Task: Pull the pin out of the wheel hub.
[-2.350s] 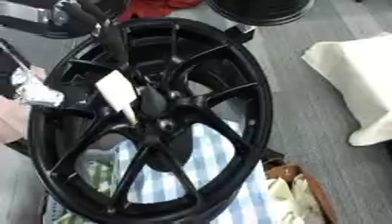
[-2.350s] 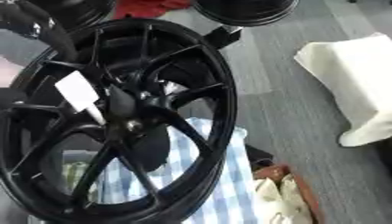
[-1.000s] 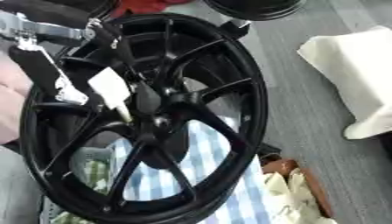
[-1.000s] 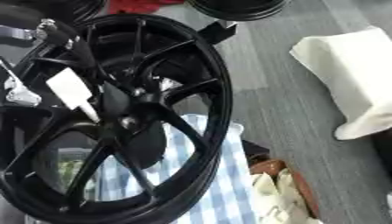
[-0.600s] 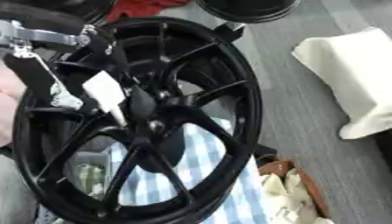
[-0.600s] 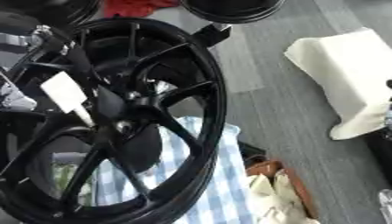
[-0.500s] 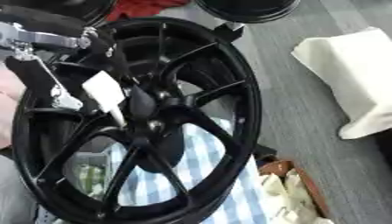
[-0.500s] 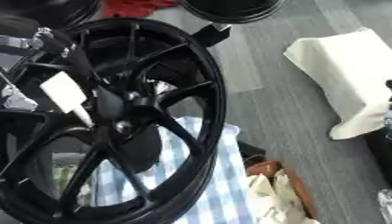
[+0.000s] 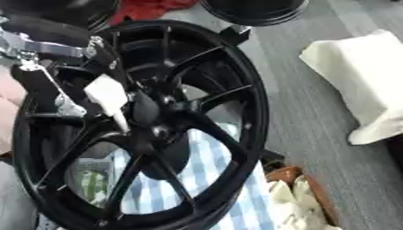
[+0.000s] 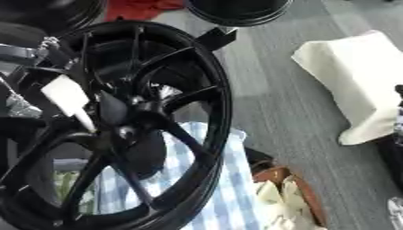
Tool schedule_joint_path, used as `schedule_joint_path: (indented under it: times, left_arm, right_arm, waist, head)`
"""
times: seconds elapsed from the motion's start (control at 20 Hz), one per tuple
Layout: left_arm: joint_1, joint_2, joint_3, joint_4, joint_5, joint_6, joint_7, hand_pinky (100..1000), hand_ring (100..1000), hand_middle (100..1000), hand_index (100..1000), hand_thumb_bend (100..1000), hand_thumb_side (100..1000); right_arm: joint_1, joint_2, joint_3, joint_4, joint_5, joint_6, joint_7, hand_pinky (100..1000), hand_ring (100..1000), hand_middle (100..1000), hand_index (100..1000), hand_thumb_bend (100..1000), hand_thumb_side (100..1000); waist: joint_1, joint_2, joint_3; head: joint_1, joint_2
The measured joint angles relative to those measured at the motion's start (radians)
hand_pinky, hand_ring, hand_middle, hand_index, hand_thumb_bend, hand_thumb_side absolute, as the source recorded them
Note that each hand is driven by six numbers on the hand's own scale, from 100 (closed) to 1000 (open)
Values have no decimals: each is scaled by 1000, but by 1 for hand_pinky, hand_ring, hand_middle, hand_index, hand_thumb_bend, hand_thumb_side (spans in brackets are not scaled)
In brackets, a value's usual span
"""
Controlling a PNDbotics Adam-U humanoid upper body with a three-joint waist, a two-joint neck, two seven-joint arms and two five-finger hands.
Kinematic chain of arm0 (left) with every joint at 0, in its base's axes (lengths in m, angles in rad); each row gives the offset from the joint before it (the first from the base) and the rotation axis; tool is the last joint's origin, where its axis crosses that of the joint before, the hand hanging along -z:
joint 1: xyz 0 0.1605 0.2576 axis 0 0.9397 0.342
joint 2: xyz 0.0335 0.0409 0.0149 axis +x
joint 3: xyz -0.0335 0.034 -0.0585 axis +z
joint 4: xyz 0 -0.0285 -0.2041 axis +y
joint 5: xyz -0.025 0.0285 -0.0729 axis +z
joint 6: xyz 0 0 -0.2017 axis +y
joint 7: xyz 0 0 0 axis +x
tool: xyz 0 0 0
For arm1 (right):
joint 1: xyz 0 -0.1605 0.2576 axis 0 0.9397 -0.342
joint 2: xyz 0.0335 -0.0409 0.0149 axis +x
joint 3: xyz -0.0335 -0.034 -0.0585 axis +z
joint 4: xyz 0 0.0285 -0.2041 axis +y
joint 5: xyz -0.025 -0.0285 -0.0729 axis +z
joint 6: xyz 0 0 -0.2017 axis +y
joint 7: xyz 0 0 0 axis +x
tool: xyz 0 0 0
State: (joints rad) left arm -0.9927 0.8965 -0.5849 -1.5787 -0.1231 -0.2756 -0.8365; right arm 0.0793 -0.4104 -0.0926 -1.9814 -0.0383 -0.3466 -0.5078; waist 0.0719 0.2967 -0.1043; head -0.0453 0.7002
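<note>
A black spoked wheel hub stands tilted and fills the left of both views. A white pin with a wide head and a thin tip sticks out of the hub centre. My left hand, black with silver parts, comes in from the upper left and lies just left of the pin head, against the spokes. Its grip on the pin is hidden among the dark spokes. A dark part at the right edge may be my right hand; its shape is unclear.
A blue and white checked cloth lies under the wheel. Cream cloth sits on the grey floor at the right. A brown tray with pale pieces is at the lower right. Another black wheel and red fabric lie beyond.
The whole picture has shifted, so the camera moved. My left hand has moved inward from the wheel's left rim to beside the pin head. The pin still sits in the hub.
</note>
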Motion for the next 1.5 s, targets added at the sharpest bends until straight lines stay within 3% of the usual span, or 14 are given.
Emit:
schedule_joint_path:
  times: [0.4, 0.6, 0.85, 1.15, 1.5]
  left_arm:
    - [3, 6, 63, -43, 24, 8, -9, 715, 629, 477, 423, 100, 126]
    - [-6, 29, 141, -81, 73, 22, -23, 715, 626, 476, 427, 100, 131]
    - [1, 75, 279, -87, 149, 44, -43, 714, 617, 476, 431, 100, 134]
    - [89, 159, 436, -15, 196, 58, -11, 712, 613, 477, 439, 100, 151]
    - [237, 233, 570, 106, 213, 66, 75, 705, 606, 476, 450, 100, 190]
  right_arm:
    - [1, 1, 0, 0, 0, 2, -5, 819, 722, 755, 648, 100, 475]
    - [2, 1, -1, 0, 0, 1, -7, 819, 721, 755, 648, 100, 472]
    - [10, 1, -8, 0, 1, -3, -11, 820, 722, 755, 647, 100, 469]
    - [13, 1, -15, 0, 5, -5, -21, 820, 722, 755, 648, 100, 465]
    - [18, 1, -21, 0, 10, -9, -26, 820, 723, 755, 648, 100, 465]
  waist:
    - [-1, 0, 3]
    - [-1, 0, 9]
    - [-3, -1, 21]
    - [-7, -1, 36]
    - [-12, -1, 48]
  head:
    - [0, 0]
    - [-1, 0]
    - [-6, 0]
    - [-9, 0]
    - [-8, -1]
